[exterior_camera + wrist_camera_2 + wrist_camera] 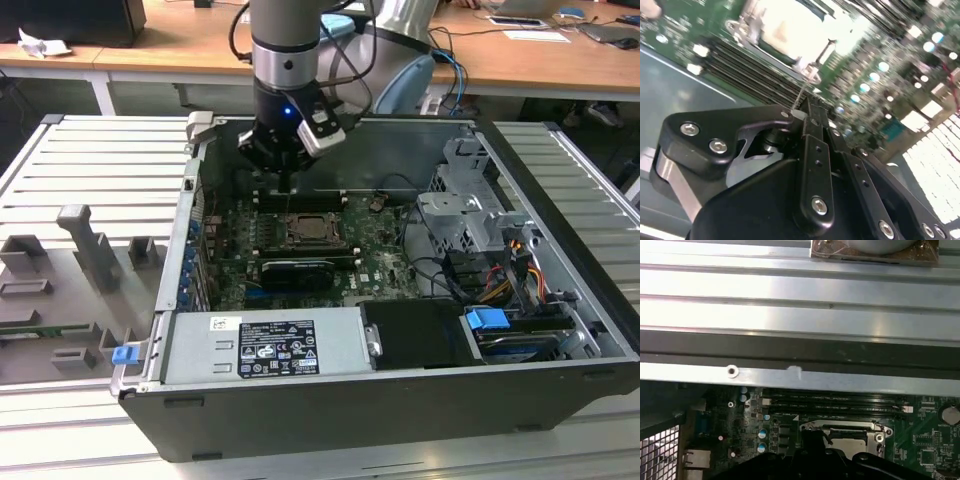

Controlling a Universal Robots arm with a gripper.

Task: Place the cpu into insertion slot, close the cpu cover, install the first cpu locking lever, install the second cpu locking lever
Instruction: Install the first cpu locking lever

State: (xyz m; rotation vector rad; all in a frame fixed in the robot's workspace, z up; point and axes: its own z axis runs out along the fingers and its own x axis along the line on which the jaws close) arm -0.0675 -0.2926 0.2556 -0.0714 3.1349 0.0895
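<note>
My gripper (288, 187) hangs inside the open computer case, just behind the insertion slot (305, 231) on the green motherboard. In the second wrist view its black fingers (812, 145) meet at the tips (807, 107), pinched on the end of a thin metal cpu locking lever (807, 84) that slants up from the socket. The cpu (785, 25) lies in the socket as a pale square face. The silver cpu cover (840, 428) lies flat around it as a frame. In the first wrist view the cpu (850, 444) shows beyond the dark gripper body (812, 455).
Long black memory slots (835, 405) run beside the socket, toward the case wall (800, 347). A long black card (295, 272), the power supply (265, 345), a metal drive cage (465, 215) and loose cables (500, 275) crowd the case. Grey fixtures (90, 245) stand outside it on the exterior view's left.
</note>
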